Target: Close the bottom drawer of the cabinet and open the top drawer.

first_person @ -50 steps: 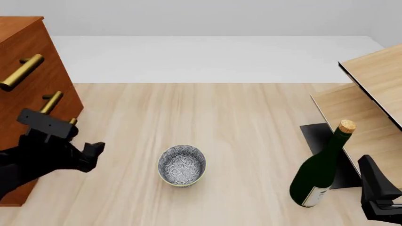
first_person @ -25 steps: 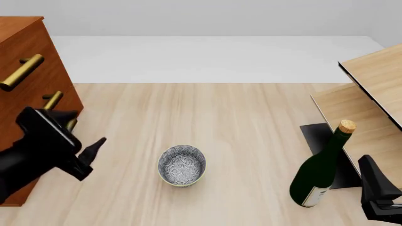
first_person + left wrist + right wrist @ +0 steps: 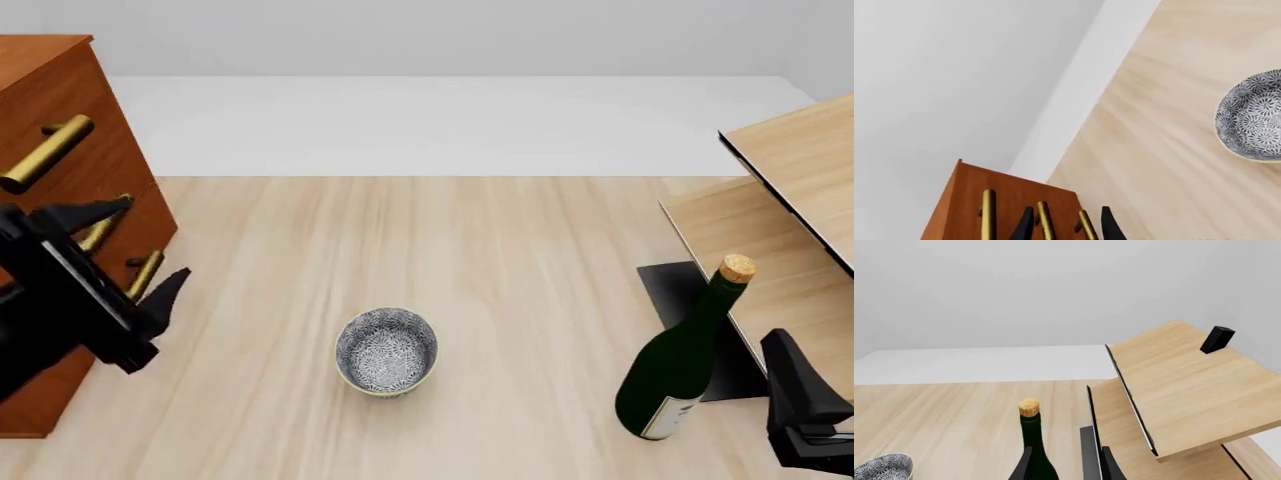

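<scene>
The reddish-brown cabinet (image 3: 54, 100) stands at the table's left edge, with three brass bar handles on its front. The top drawer's handle (image 3: 47, 152) is highest. The bottom drawer's handle (image 3: 144, 273) is lowest, and its front (image 3: 40, 390) looks level with the others. My left gripper (image 3: 140, 245) is open right at the cabinet front. In the left wrist view its fingertips (image 3: 1026, 225) straddle the middle handle (image 3: 1046, 220) and the bottom handle (image 3: 1086, 226), gripping neither. At the near right corner my right gripper (image 3: 798, 390) is open and holds nothing.
A patterned bowl (image 3: 387, 350) sits mid-table. A dark green corked bottle (image 3: 681, 370) stands just ahead of the right gripper. Behind it is pale light-wood furniture (image 3: 801, 170) with a black base (image 3: 674, 285) and a small black block (image 3: 1217, 339) on top.
My left gripper has rolled and moved left and away toward the cabinet front, so its fingers now bracket the lower handles. The right arm, bowl and bottle have not moved.
</scene>
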Tool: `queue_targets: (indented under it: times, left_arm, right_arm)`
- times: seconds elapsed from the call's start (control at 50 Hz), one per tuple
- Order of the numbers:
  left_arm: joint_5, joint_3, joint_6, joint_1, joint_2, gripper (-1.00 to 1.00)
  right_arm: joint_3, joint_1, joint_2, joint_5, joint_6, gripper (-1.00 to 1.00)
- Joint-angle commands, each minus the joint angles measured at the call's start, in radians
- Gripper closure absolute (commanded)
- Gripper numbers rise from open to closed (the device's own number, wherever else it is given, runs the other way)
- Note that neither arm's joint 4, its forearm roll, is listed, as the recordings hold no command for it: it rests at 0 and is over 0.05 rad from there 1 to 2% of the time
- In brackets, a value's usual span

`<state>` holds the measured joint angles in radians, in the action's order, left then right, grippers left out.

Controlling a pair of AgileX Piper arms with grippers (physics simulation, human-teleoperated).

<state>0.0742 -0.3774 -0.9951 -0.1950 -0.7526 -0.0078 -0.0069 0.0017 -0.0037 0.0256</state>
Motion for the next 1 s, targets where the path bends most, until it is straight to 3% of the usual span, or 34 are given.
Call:
queue_targets:
  times: [0.02,0.42,0.9,1.0]
  left_arm:
    - [0.010,-0.031,-0.082,0.025,0.004,-1.00]
    - [0.057,-0.077,-0.174,0.077,0.001,-1.00]
    - [0.326,0.048,-0.433,0.064,-0.070,-1.00]
    - [0.365,0.051,-0.453,0.068,-0.110,-1.00]
  right_arm:
    - [0.000,0.000,0.000,0.000,0.000,-1.00]
    - [0.000,0.000,0.000,0.001,-0.003,-1.00]
    - [0.000,0.000,0.000,0.001,-0.001,-1.00]
    - [0.000,0.000,0.000,0.000,-0.001,-1.00]
